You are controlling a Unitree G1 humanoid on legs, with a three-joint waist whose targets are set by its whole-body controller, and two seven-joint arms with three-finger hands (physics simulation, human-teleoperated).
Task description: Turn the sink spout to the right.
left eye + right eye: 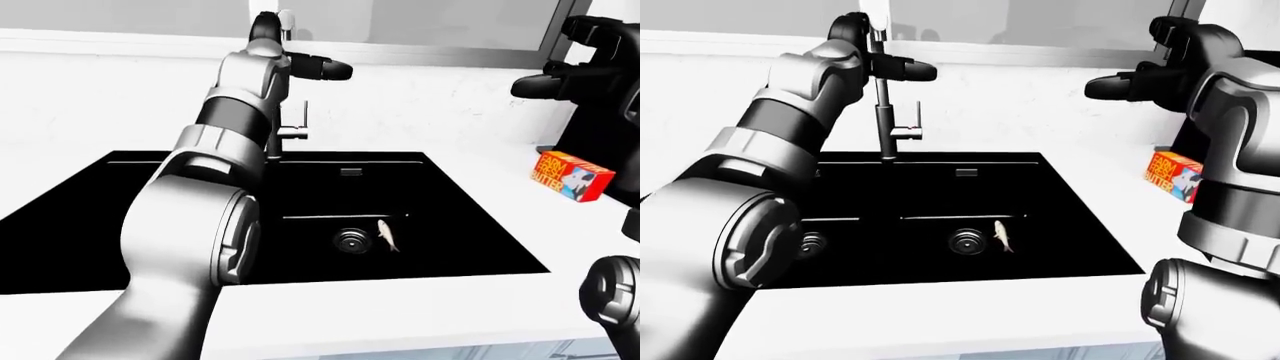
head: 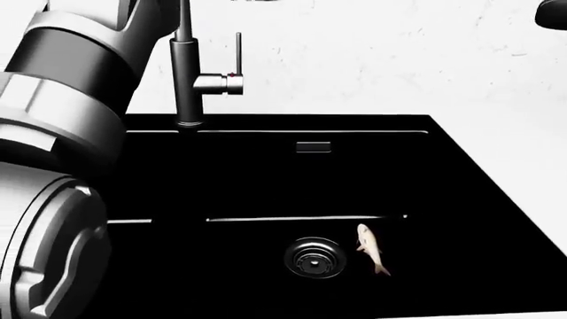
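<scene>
The dark faucet stands at the sink's top edge, with a thin lever handle on its right side. Its tall spout rises straight up. My left hand is raised at the spout's top. Its dark fingers stand about the pipe, one stretched out to the right, so the hand looks open. My right hand is held high at the right, away from the faucet, open and empty.
The black sink has a round drain with a small fish lying beside it. A red and yellow butter box sits on the white counter to the sink's right. A window runs along the top.
</scene>
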